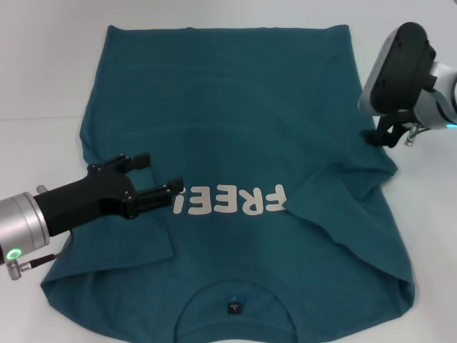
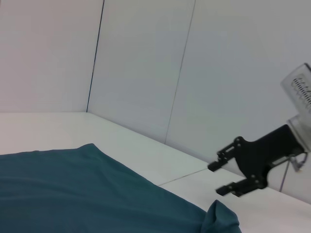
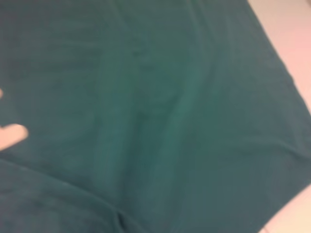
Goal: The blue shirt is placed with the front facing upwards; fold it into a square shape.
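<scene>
Blue shirt (image 1: 235, 121) flat (sleeves folded in)

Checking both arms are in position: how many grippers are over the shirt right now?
2. The left gripper, fingers open, hangs above the blue shirt beside the lettering on its left side. The right gripper is at the shirt's right edge.

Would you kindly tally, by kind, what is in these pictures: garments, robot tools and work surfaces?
Garments: 1, the blue shirt, lying front up.
Robot tools: 2, the left tool open over the shirt's left side, the right tool open at its right edge.
Work surfaces: 1, the white table.
Total: 4
</scene>
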